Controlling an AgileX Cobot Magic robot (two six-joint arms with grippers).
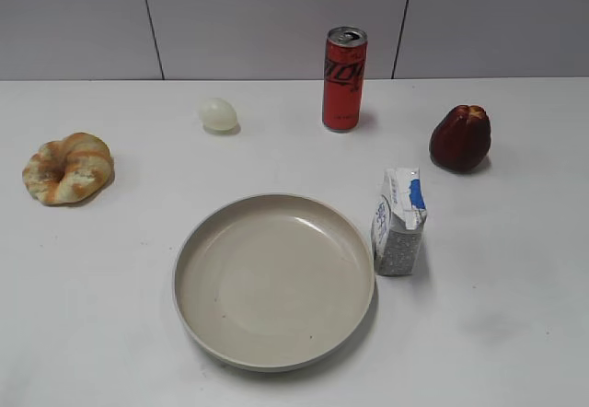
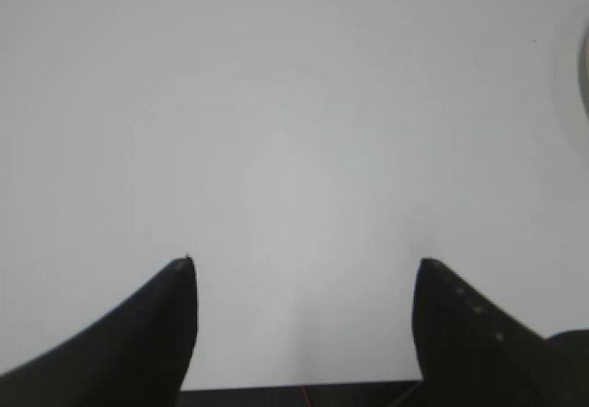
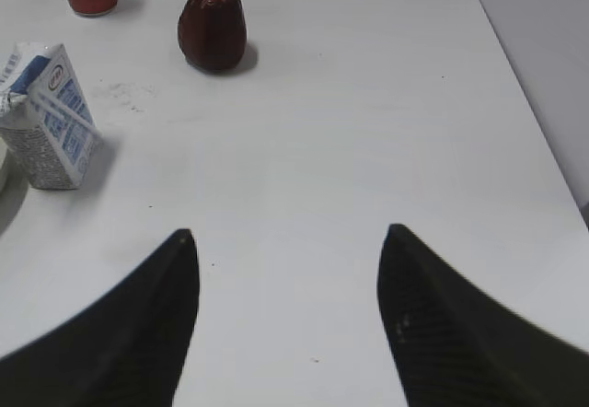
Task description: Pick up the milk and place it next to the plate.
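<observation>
While neither arm shows in the exterior view, the milk (image 1: 399, 222) stands upright on the white table (image 1: 515, 315), its long axis vertical and its folded gable ridge uppermost. The ridge runs roughly front to back in that view, with the blue-printed face turned toward the right and the grey speckled side facing the camera. The carton sits just beside the right rim of the plate (image 1: 274, 281); whether the two touch cannot be told, as the base lies very close to the rim. The plate is shallow, beige and holds nothing. Behind the carton, well apart, stands a red can (image 1: 344, 79), upright. A dark red fruit (image 1: 460, 137) rests to the right rear of the carton, also apart from it. An egg (image 1: 218, 114) lies left of the can, and a croissant (image 1: 67, 168) lies near the left edge of the table. The left gripper (image 2: 304, 264) hangs over bare table with its fingers spread wide, gripping nothing. The right gripper (image 3: 287, 234) likewise has its fingers wide apart over bare table, with the milk (image 3: 46, 117) ahead to its left, not between the fingers.
</observation>
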